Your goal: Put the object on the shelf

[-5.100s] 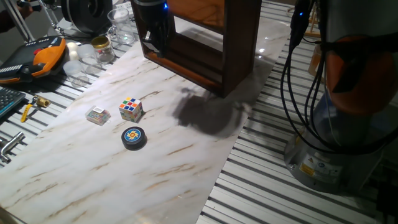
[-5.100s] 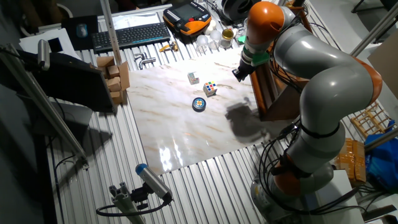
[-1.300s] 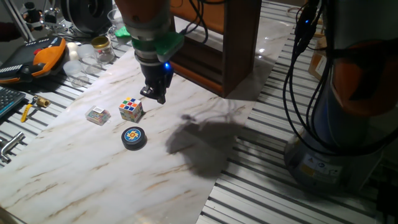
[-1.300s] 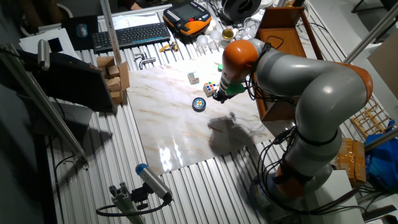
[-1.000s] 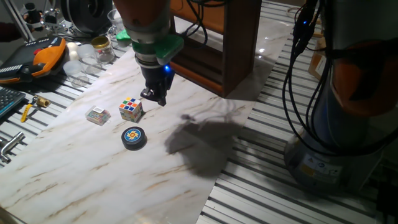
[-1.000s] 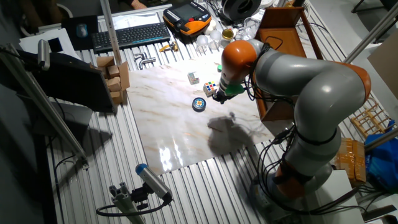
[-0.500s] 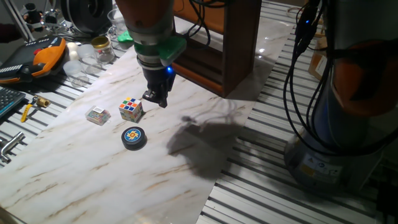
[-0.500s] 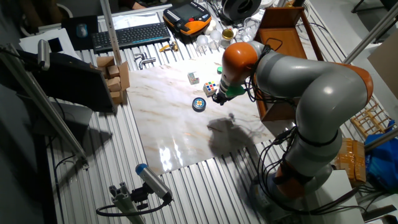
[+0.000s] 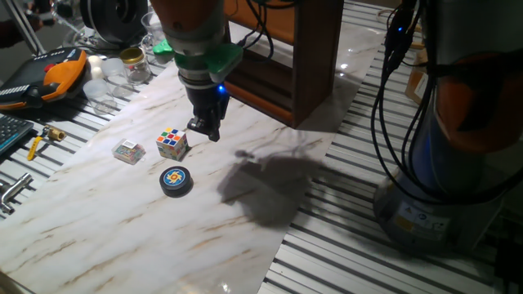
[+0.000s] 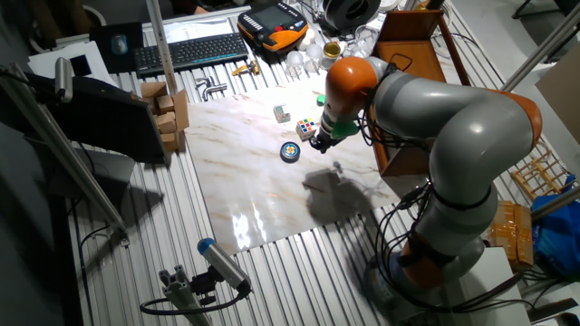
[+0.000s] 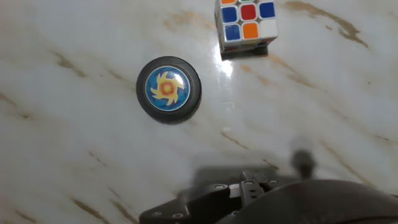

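Note:
The object, a flat black puck (image 9: 176, 180) with a blue, yellow and orange emblem, lies on the marble board; it also shows in the other fixed view (image 10: 290, 152) and in the hand view (image 11: 168, 89). My gripper (image 9: 205, 131) hangs well above the board, right of the Rubik's cube (image 9: 172, 143) and up-right of the puck, touching neither; it also shows in the other fixed view (image 10: 320, 140). It holds nothing. Its fingers are too dark and small to tell their gap. The dark brown shelf (image 9: 282, 57) stands behind the gripper.
A small clear box (image 9: 129, 151) lies left of the cube. Jars, glassware and an orange pendant (image 9: 57, 69) crowd the far left. The robot base (image 9: 458, 163) and cables stand right. The board's edge runs along ribbed metal table slats (image 9: 343, 237).
Since five seconds ago the arm came from the shelf front down to the cube. Over the last second the gripper kept still. The puck, cube and box have not moved.

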{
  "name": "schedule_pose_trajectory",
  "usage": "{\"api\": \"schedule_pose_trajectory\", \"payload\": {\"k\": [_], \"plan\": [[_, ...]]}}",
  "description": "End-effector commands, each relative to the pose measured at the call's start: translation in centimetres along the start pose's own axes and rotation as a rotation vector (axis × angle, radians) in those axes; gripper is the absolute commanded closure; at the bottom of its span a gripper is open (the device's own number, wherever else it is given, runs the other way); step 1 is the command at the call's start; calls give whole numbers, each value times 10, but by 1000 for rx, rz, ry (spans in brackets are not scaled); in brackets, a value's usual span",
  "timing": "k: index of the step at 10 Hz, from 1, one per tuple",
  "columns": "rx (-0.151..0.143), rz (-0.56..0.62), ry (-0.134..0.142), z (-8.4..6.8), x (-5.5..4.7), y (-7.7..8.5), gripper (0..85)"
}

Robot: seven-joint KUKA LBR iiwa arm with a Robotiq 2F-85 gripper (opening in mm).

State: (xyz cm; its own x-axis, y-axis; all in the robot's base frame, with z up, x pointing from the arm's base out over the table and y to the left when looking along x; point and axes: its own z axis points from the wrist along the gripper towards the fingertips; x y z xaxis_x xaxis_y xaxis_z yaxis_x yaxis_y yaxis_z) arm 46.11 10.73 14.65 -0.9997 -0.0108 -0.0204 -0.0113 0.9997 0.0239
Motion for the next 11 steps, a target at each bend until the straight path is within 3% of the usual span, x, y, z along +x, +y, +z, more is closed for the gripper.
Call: {"api": "schedule_pose_trajectory", "payload": {"k": [1,4,6,8,11], "plan": [[6,-23,-2,0,0,0,850],[1,-68,5,0,0,0,850],[13,-48,2,0,0,0,850],[3,-17,-2,1,-1,1,850],[-20,-10,-7,18,-7,7,850]]}}
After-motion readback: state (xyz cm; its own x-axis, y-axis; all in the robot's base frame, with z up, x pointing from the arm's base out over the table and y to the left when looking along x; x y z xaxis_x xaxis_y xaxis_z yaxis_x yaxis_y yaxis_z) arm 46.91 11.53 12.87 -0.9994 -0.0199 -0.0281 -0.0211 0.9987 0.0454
